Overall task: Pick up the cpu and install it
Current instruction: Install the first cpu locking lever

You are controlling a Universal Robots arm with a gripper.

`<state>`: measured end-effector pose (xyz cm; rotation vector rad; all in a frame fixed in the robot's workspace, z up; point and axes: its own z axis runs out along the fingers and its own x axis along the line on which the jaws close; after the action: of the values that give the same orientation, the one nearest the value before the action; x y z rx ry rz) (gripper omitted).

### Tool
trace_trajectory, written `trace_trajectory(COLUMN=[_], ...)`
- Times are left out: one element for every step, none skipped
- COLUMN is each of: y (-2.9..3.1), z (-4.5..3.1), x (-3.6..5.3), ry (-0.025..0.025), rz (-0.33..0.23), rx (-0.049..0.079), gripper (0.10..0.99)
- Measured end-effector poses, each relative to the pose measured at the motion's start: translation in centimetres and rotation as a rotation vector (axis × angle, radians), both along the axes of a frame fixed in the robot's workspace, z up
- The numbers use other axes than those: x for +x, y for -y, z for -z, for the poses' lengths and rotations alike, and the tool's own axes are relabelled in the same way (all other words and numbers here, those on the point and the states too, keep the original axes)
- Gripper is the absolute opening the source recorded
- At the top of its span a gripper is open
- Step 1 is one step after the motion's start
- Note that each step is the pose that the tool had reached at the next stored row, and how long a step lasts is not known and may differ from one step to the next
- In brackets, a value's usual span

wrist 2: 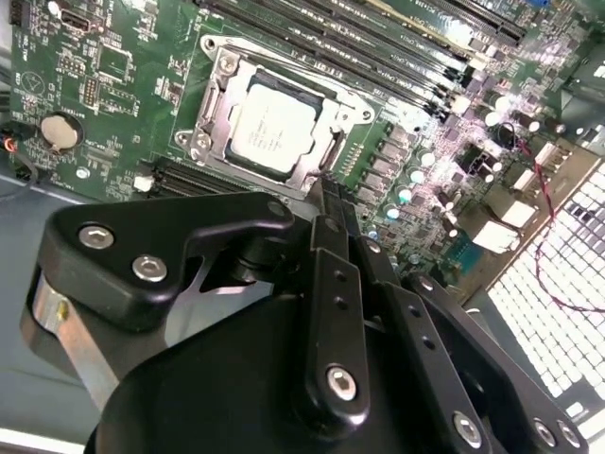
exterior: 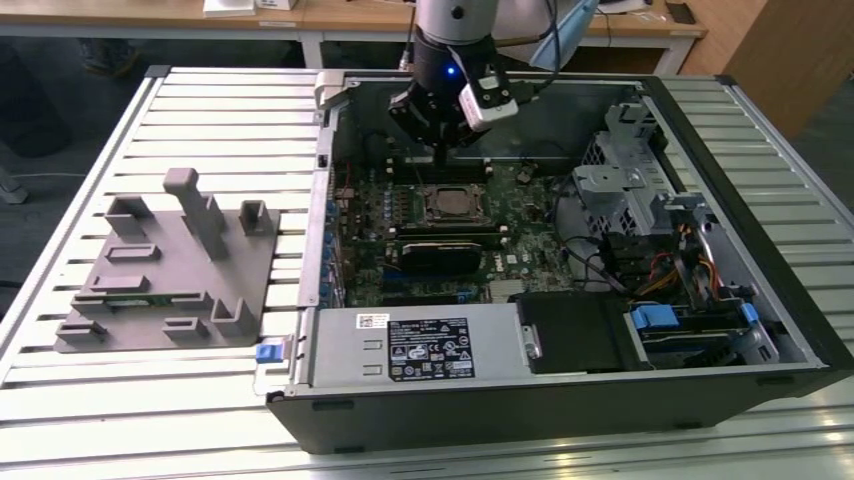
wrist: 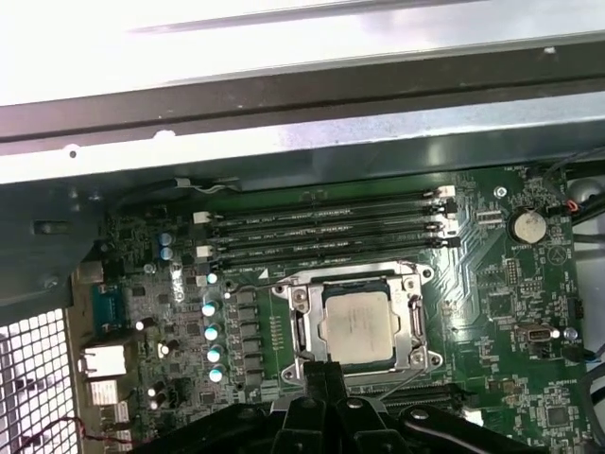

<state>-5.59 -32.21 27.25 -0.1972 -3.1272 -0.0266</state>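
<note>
CPU [wrist 2: 272, 123] is already in the socket [wrist 2: 213, 113]: pale silvery lid sits flat and square inside the metal frame on the motherboard [wrist: 529, 312], in both wrist views. It lies between the memory slots [wrist: 326, 232], which run along both sides of the frame. Nothing is on top of it.

Gripper [exterior: 442, 155] hangs over the open PC case [exterior: 767, 300], just above the board and a little to the far side of the socket in the exterior view. In the second wrist view the fingers [wrist 2: 333, 203] come to one narrow tip with no gap and nothing between them, so I read the jaws as pressed together and empty. The tip sits near the frame edge, apart from the chip as far as I can tell.

Step, as I judge it: pick and place are done, and this is the seating/checking end of the install. The frame looks closed, but I cannot tell if a retention lever is latched.

Any further contact calls for a straight vertical approach and light force. A skewed push could shift the chip in the socket.

The grey fixture [exterior: 174, 270] lies on the slatted table [exterior: 80, 130], outside the case toward the exterior view's left.
</note>
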Motion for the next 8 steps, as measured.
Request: trace_trajectory(y=[-0.01,-0.03,-0.04,-0.04,-0.04,-0.04,-0.04,-0.04], z=[-0.07,-0.15,-0.49,-0.63,-0.64,-0.65,-0.66,-0.65], x=[0.00,0.00,-0.01,-0.03,-0.07,-0.20,-0.43,-0.75], ry=[0.0001,0.0001,0.0001,0.0005,0.0011,0.0017,0.0025,0.0032], rz=[-0.003,-0.007,-0.017,-0.018,-0.018,-0.018,-0.018,-0.018], rx=[0.000,0.000,0.002,0.005,0.006,0.006,0.005,0.005], gripper=[0.106,0.106,0.106,0.106,0.106,0.106,0.106,0.106])
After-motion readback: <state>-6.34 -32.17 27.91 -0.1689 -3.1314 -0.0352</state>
